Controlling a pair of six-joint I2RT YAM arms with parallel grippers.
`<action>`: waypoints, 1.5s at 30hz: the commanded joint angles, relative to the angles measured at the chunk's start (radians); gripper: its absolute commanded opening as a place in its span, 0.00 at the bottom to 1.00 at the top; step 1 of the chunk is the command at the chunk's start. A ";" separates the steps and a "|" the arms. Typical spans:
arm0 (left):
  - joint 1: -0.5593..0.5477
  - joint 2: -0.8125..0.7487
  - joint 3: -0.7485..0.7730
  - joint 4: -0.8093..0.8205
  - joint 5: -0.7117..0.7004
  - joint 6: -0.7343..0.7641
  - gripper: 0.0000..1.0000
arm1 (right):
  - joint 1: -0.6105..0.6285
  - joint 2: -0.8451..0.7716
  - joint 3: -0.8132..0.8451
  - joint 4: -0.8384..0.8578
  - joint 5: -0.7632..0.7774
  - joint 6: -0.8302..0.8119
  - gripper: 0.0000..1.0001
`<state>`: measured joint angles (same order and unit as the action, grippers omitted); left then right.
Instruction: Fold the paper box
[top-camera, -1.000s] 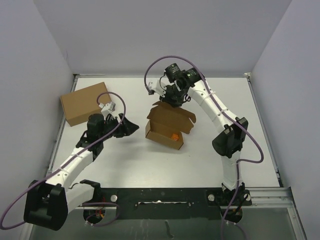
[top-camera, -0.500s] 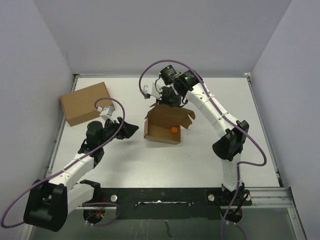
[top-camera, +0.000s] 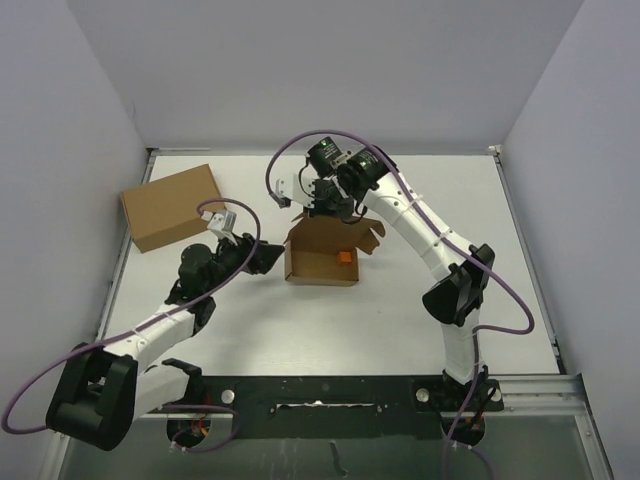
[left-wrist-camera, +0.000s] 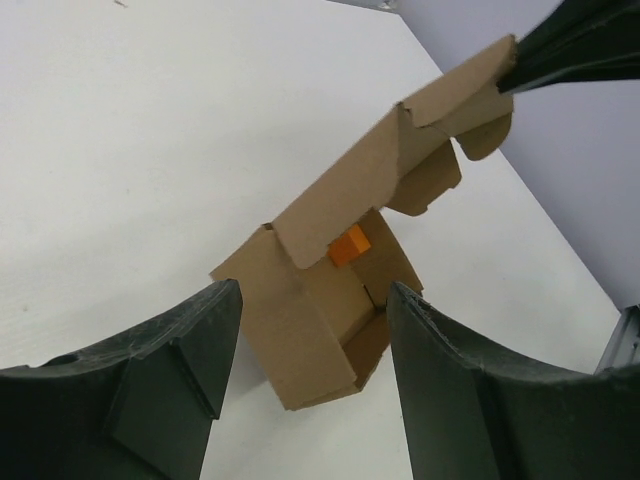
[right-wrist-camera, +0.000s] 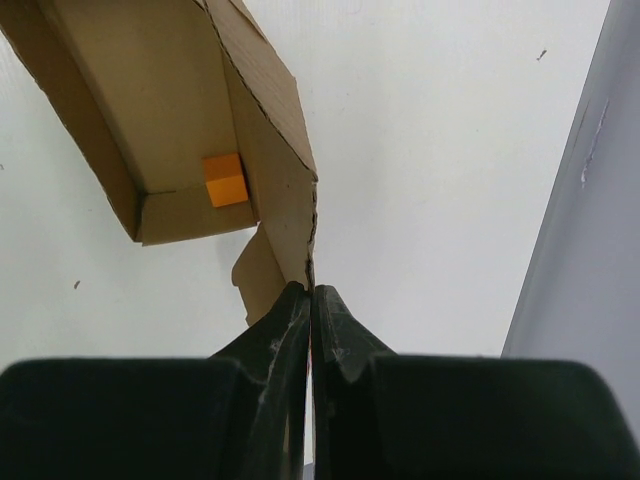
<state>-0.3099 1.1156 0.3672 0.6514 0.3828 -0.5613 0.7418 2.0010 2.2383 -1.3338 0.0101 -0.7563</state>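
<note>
- The paper box (top-camera: 318, 266) is showing as brown corrugated cardboard, die-cut into a shallow rectangular shape with crisp creases. Its lid (top-camera: 335, 232) is standing open at the far side and carrying rounded tabs (left-wrist-camera: 487, 135).
- It is sitting on the smooth white worktop (top-camera: 430, 190), near the middle.
- A small orange cube (top-camera: 344, 257) is lying inside, toward the right end.
- The right pincer (right-wrist-camera: 310, 292) is reaching in from the far side and clenching the lid's edge, with its black fingers pressed together on the cardboard.
- The left pincer (left-wrist-camera: 312, 292) is hanging released just left of the paper box, its jaws apart and facing the left end without touching it.
- A larger box (top-camera: 170, 206) of plain cardboard is resting well apart at the far left.
</note>
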 joint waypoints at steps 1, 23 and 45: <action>-0.102 0.014 0.050 0.104 -0.106 0.159 0.58 | 0.012 -0.030 0.060 0.022 0.030 -0.007 0.00; -0.138 0.119 0.153 0.137 -0.112 0.323 0.51 | 0.021 -0.021 0.069 0.007 0.002 -0.003 0.00; -0.116 0.246 0.150 0.291 0.027 0.387 0.00 | -0.106 -0.058 0.120 -0.001 -0.182 0.049 0.57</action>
<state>-0.4320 1.3399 0.5213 0.8070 0.3828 -0.1970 0.7017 2.0022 2.3104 -1.3468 -0.0673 -0.7319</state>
